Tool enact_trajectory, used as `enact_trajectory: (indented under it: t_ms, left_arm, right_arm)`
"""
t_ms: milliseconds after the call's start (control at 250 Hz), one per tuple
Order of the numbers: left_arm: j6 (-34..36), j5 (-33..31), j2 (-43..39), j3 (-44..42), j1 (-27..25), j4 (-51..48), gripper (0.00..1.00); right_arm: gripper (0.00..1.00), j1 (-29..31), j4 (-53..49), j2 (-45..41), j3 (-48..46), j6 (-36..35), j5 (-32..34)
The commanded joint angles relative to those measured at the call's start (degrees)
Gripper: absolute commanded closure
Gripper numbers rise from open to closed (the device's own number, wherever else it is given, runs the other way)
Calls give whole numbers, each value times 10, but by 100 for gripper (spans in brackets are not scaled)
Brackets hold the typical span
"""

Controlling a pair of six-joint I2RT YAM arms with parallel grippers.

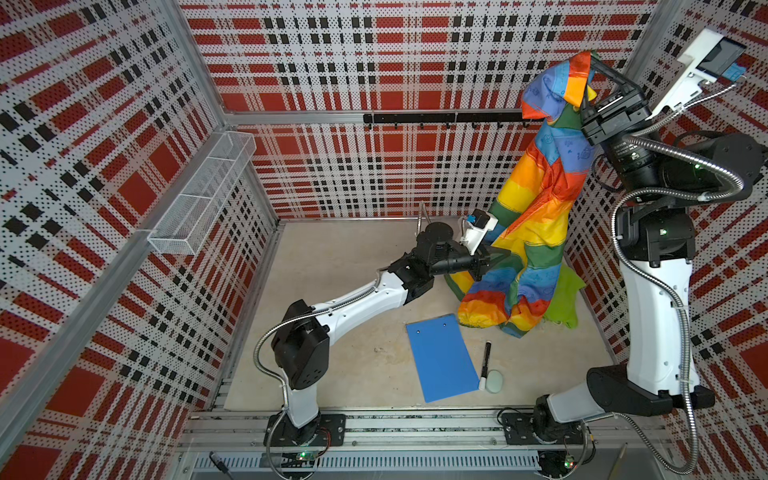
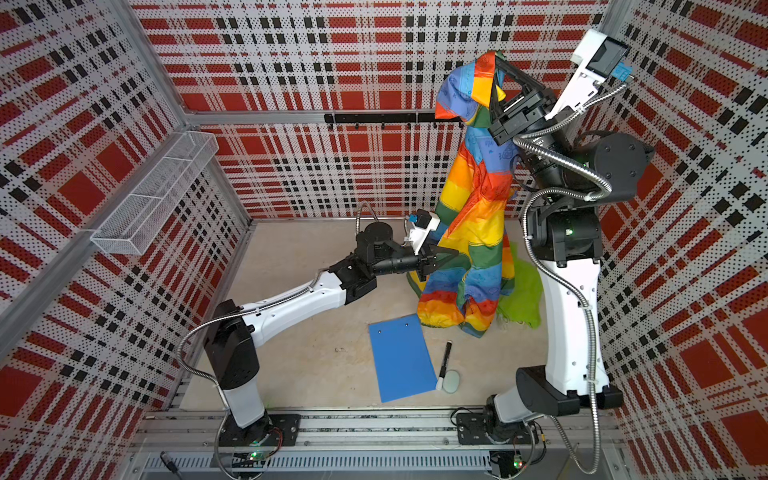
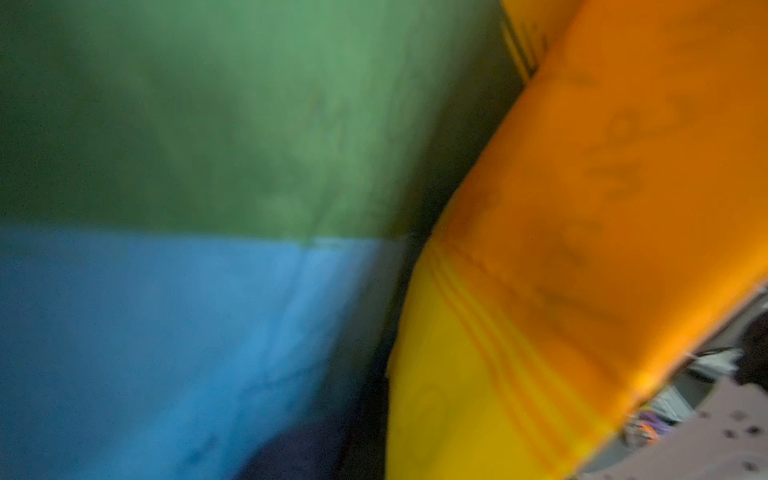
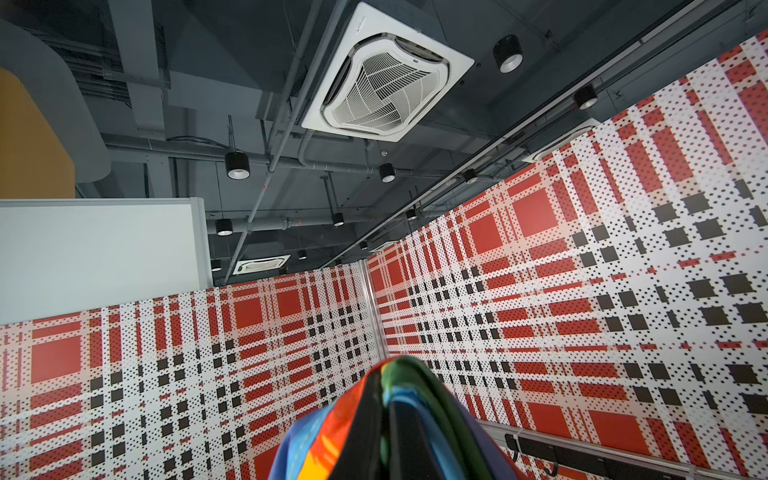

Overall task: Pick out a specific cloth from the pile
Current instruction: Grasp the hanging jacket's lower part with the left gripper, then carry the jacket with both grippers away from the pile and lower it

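Observation:
The cloth (image 1: 536, 199) (image 2: 478, 199), in rainbow blocks, hangs in a long drape at the back right. Its top is pinched in my right gripper (image 1: 590, 58) (image 2: 496, 60), raised high and shut on it. In the right wrist view the cloth (image 4: 332, 432) folds over the closed right gripper (image 4: 387, 397). My left gripper (image 1: 494, 259) (image 2: 446, 253) reaches in from the left and is shut on a lower fold. The cloth (image 3: 249, 208) fills the left wrist view, hiding the jaws. Of the pile, only a lime-green cloth (image 1: 565, 299) (image 2: 521, 299) shows, behind the drape's bottom.
A blue clipboard (image 1: 442, 357) (image 2: 401, 357) lies at the front of the table, with a black marker (image 1: 485, 365) and a pale round pad (image 1: 494, 381) beside it. A wire basket (image 1: 203, 193) hangs on the left wall, a black hook rail (image 1: 440, 118) on the back wall.

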Motion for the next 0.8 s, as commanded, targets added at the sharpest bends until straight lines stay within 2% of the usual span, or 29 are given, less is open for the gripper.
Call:
enact_trajectory:
  t_ms: [0,140,208,400,616,708,796]
  left_arm:
    - [-27,-27,-7,34,13,19,100]
    - [-27,-38,-26,38,40,12,100]
    - [-51,-43,-43,28,66,12,100]
    - [-51,-59,-117,-15,135,6,100]
    - [-51,-74,-191,-55,209,-14,100]
    - [-51,-78,-221,-77,238,-17,100]
    - [-53,-83,-250,-103,264,-19,100]
  right_arm:
    - [100,17,43,-16,2,-10,-3]
    - [100,70,27,18,46,-25,5]
    - [100,112,8,36,69,-48,13]
    - [100,204,16,66,68,-89,38]
    - [100,277,45,127,82,-94,57]
    - [100,305,37,169,133,-93,57]
    - [100,320,36,194,144,-90,53]
